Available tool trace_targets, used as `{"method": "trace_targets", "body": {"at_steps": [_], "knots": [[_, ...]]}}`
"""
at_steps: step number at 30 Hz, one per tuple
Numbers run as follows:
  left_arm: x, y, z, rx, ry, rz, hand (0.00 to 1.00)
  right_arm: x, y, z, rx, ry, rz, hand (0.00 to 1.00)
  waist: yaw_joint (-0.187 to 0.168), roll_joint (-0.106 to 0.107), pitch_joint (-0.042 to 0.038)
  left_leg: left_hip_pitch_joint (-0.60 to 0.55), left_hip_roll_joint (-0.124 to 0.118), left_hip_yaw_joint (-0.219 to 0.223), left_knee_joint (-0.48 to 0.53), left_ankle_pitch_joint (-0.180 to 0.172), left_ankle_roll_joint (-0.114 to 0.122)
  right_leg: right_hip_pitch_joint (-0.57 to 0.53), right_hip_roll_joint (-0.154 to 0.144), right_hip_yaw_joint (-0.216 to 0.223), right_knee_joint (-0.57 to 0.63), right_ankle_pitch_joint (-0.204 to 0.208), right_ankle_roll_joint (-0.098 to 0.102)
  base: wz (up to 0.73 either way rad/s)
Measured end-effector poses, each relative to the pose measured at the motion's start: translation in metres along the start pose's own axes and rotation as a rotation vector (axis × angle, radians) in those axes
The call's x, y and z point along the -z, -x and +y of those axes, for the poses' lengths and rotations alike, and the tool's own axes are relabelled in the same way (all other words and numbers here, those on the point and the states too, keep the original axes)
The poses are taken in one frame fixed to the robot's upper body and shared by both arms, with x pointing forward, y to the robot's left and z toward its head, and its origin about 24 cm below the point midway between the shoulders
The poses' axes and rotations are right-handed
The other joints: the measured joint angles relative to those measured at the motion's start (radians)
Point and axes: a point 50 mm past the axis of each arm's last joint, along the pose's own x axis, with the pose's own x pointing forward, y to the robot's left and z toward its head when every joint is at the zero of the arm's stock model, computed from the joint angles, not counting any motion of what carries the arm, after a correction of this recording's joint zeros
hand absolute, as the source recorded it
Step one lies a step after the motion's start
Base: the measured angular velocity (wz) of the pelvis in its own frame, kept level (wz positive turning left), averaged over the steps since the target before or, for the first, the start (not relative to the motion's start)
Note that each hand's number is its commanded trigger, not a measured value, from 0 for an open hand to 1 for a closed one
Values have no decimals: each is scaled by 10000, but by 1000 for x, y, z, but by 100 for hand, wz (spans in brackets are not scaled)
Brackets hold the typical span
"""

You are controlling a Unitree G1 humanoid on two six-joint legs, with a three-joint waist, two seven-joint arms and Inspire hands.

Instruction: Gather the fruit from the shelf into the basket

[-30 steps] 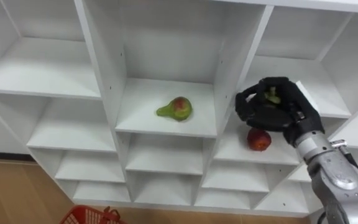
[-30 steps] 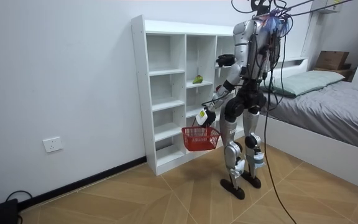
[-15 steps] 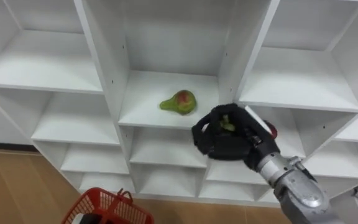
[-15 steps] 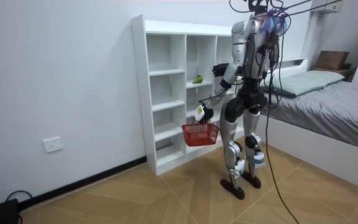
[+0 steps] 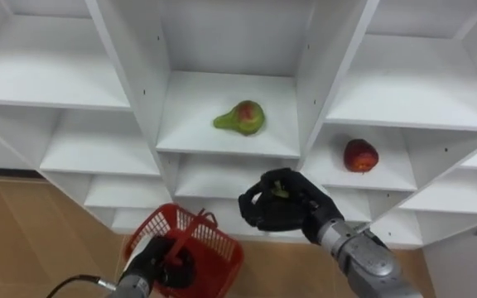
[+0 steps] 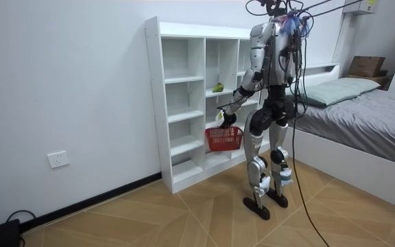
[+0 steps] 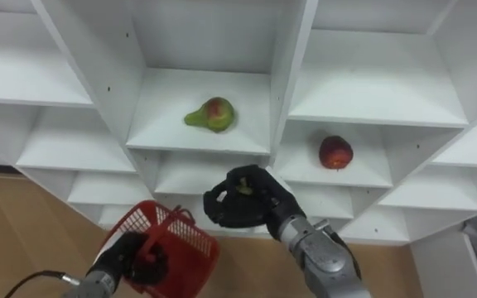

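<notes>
Nearest: left hand (image 5: 162, 265), dark fingers curled round the handle of the red basket (image 5: 214, 248). Lattice-walled plastic, open top. Now fully in view, against just the rim at the bottom edge a second ago; room view shows it still at about thigh level.

Next: right hand (image 5: 281, 205), black segmented fingers wrapped round a small green fruit (image 5: 278, 189). Has come down from beside the apple's compartment to below the pear shelf, just right of the basket rim. Fruit not in the basket yet.

Behind: white closet (image 5: 135, 79), smooth flat panels, square compartments with peg holes in the uprights. Pear (image 5: 243, 117), green with a red blush, lying on its side in the middle compartment. Apple (image 5: 360, 155), red and round, one shelf lower in the compartment to the right. Both untouched, same spots as before.

Room view adds the stance: standing upright facing the closet, wood herringbone floor (image 6: 184, 213), wall socket (image 6: 58, 159) at the room view's left, grey bed (image 6: 369, 103) at its right. Apple and held fruit too small to make out there.
</notes>
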Motion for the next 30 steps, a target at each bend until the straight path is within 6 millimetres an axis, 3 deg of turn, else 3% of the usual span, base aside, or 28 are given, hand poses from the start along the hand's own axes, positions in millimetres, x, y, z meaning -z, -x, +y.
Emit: {"method": "trace_targets", "body": {"at_steps": [4,10,30], "knots": [[-17,-2,0,109,-95,-815,100,1,-3,-4,122,664,250,100,29,121,-4,-329,-1,30,25,9,3,-359,-2,40,36,0,0,-2],[-27,-2,-7,589,-352,-1267,100,2,-3,-4,324,979,272,100,2,136,-12,-382,20,32,20,17,-9,-457,6,70,82,-1,-1,-1],[-44,-2,-16,1342,-200,-2145,100,17,-2,-3,939,873,671,100,6,315,-35,-462,29,11,86,22,-12,-467,17,80,18,15,-26,0]]}}
